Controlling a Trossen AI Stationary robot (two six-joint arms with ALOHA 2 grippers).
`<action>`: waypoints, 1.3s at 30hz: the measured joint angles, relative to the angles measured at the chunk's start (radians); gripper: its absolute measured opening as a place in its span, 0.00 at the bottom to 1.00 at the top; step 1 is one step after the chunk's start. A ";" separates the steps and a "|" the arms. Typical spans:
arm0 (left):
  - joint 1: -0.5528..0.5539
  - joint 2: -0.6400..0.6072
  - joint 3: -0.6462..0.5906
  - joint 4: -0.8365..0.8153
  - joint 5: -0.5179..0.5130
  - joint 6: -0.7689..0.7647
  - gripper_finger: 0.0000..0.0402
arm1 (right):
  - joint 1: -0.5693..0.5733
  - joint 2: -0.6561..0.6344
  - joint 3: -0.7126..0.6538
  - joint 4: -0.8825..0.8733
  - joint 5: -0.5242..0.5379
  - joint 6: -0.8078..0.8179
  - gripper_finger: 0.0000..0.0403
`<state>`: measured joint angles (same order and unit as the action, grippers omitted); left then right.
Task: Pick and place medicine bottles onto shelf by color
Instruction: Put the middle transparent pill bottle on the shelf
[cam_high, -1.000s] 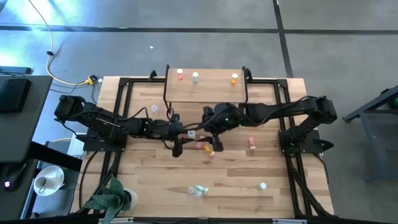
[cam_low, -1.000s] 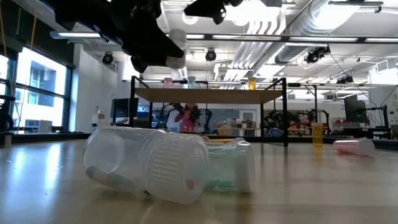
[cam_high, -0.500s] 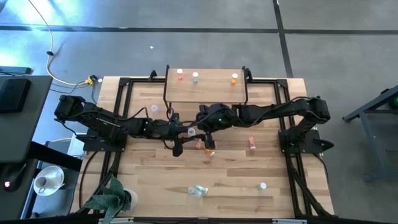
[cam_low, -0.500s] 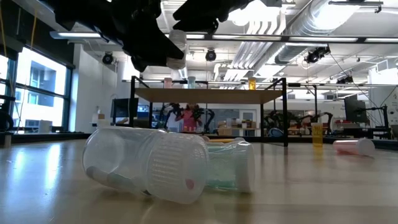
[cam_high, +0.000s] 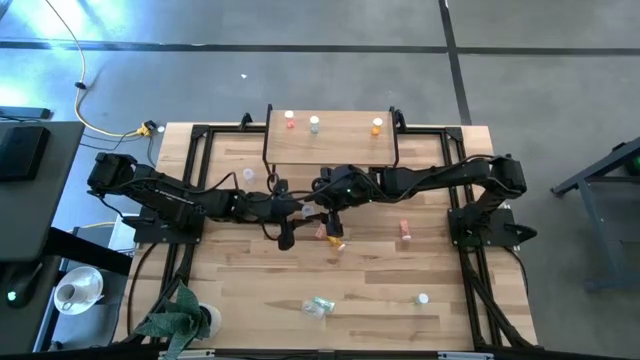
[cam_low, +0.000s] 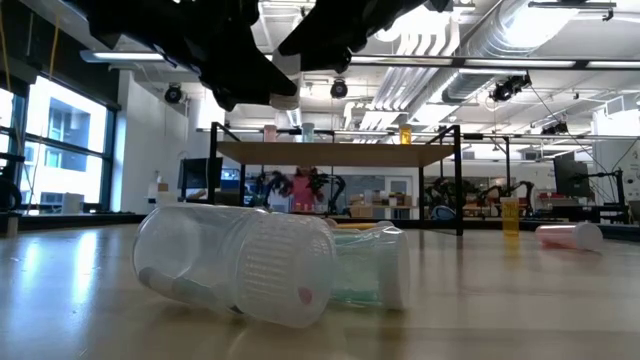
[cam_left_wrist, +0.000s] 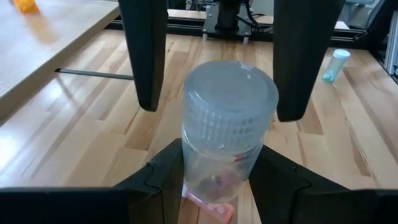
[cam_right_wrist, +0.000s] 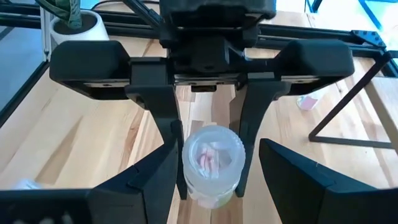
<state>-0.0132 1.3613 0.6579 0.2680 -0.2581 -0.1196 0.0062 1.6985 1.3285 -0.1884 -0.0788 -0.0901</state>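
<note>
Presently, mid-counter: we note both grippers meeting above the counter (cam_high: 250, 290).
Left gripper (cam_right_wrist: 208, 146): pinching a clear bottle (cam_left_wrist: 229, 118), held aloft.
Right gripper (cam_left_wrist: 214, 81): spread, fingers either side of the bottle's cap.
Shelf (cam_high: 340, 145): three bottles (cam_high: 314, 123) standing on it.

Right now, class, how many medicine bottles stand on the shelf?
3 on the shelf: a red bottle at its left, a teal bottle beside it, an orange bottle at its right.

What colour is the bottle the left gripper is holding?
Clear bottle, pale ribbed cap, pink inside; best seen in the left wrist view.
</note>
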 joint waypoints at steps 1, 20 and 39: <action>0.000 0.000 0.000 0.000 0.000 0.000 0.35 | 0.000 0.000 0.000 0.002 0.000 0.001 0.53; 0.000 0.000 0.000 0.016 -0.015 0.018 0.36 | 0.000 0.000 0.000 -0.009 -0.006 0.011 0.30; -0.001 -0.005 0.000 0.008 -0.068 -0.042 0.62 | 0.001 -0.107 0.000 -0.068 0.063 0.012 0.30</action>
<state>-0.0143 1.3561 0.6575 0.2761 -0.3259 -0.1611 0.0074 1.5920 1.3281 -0.2567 -0.0153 -0.0784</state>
